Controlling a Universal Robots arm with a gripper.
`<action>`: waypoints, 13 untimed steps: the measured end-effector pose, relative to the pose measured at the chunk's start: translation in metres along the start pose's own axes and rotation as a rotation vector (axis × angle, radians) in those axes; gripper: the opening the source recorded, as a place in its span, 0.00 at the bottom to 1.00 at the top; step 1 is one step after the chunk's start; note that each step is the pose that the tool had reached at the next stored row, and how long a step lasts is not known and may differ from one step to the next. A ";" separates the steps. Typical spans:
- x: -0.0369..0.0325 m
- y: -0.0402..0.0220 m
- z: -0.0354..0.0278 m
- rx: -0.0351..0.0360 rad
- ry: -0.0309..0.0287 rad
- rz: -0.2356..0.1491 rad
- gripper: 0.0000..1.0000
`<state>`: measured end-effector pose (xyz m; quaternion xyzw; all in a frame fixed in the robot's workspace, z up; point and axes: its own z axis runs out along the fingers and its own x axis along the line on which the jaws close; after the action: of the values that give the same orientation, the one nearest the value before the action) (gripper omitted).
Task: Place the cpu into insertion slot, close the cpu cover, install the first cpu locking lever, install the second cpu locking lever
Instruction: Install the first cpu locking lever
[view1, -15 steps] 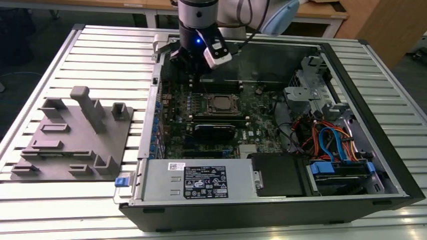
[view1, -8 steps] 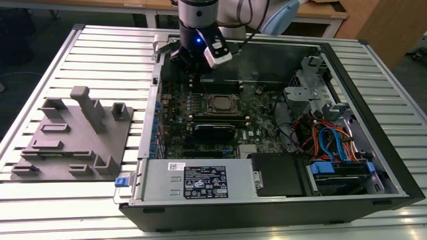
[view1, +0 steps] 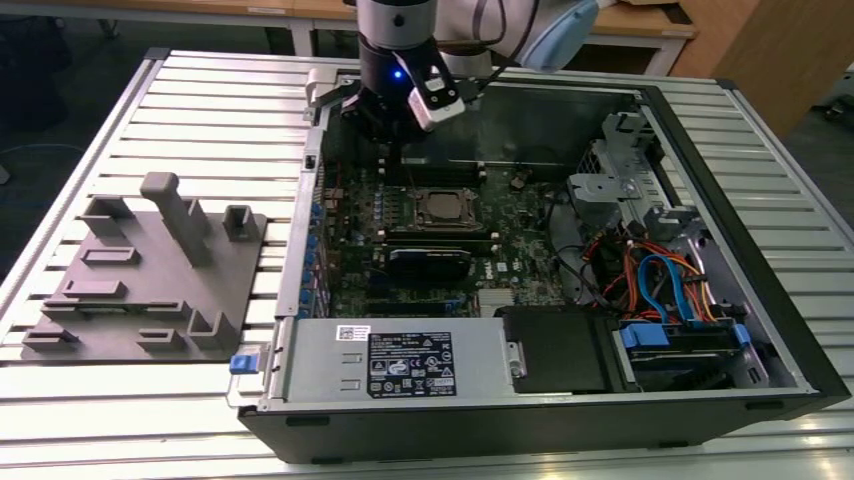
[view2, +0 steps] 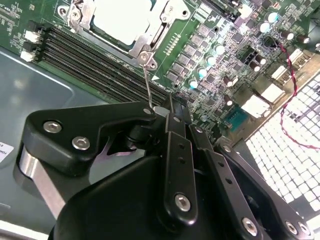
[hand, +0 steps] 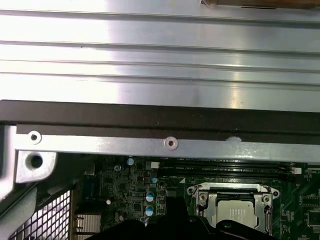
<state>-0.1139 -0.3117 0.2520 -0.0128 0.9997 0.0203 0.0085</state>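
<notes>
The black linkage gripper (view2: 161, 109) seems pinched shut on the tip of the thin steel wire locking lever (view2: 146, 82). It is held raised because this lever clamps the silver frame cpu cover (view2: 152, 36), already lowered over the silver-grey square cpu (view2: 122, 20) seated in the square dark insertion slot (view1: 445, 207).

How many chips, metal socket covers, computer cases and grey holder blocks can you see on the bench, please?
chip: 1
metal socket cover: 1
computer case: 1
grey holder block: 1
Total: 4
</notes>
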 end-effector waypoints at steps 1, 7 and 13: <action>-0.0003 0.0002 0.0000 0.0000 -0.0001 0.000 0.11; -0.0088 0.0001 0.0002 0.0001 0.0000 0.000 0.11; -0.0207 -0.0002 0.0003 0.0001 0.0000 0.000 0.11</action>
<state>-0.0933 -0.3114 0.2520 -0.0126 0.9997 0.0202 0.0085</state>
